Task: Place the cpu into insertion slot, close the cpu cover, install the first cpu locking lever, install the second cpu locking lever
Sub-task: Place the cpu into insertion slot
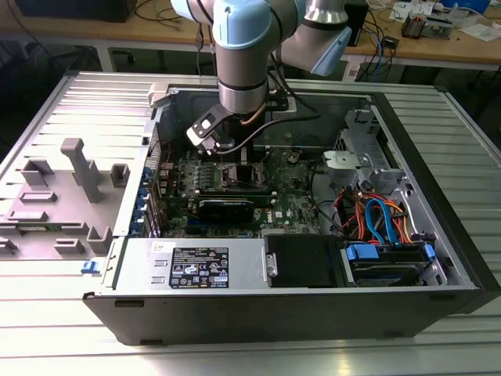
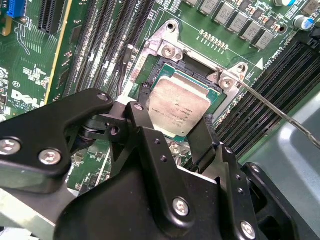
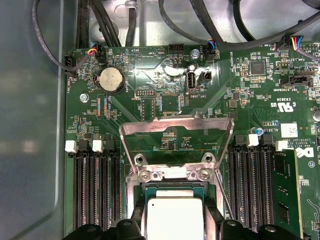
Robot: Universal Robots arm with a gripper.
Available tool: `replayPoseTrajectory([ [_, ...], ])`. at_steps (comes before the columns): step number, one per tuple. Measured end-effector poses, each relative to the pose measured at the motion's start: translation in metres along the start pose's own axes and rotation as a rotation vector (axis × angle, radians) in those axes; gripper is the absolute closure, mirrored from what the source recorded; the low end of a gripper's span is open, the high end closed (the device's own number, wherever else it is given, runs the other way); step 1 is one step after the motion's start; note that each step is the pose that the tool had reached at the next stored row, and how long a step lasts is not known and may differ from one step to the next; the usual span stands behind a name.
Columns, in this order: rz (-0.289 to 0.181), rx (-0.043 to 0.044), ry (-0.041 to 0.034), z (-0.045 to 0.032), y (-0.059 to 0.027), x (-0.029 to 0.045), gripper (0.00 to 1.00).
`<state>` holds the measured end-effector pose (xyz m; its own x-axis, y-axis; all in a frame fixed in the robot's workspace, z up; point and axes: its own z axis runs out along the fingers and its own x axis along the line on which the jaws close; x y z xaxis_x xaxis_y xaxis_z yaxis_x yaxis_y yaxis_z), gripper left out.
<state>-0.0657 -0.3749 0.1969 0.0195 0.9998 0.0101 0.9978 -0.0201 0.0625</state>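
Jaws flank the cpu [image 2: 177, 107] on two opposite edges, narrowed to its width; they appear to clamp it, though the contact is hard to judge. The chip sits inside the silver rim of the insertion slot [image 2: 159, 47], metal top upward. The cpu cover [image 3: 177, 121] is tilted up on its hinge, so the jaws have free way to the socket. One thin locking lever [image 2: 280, 107] is swung aside for the same reason.

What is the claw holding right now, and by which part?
The cpu, pinched at two opposite edges by the claw, over the insertion slot.
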Motion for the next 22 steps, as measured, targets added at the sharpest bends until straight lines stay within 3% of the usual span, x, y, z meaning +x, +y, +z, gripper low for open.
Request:
replayPoseTrajectory([
  [12, 0.0, -0.0004, 0.0016, 0.0004, 0.0, 0.0002, 0.45],
  [15, 0.0, -0.0005, 0.0008, 0.0005, 0.0, 0.0001, 0.4],
  [16, 0.0, -0.0001, 0.0001, 0.0002, 0.0, 0.0, 0.33],
  [22, 0.0, -0.0001, 0.0002, -0.0001, 0.0001, 0.0001, 0.33],
])
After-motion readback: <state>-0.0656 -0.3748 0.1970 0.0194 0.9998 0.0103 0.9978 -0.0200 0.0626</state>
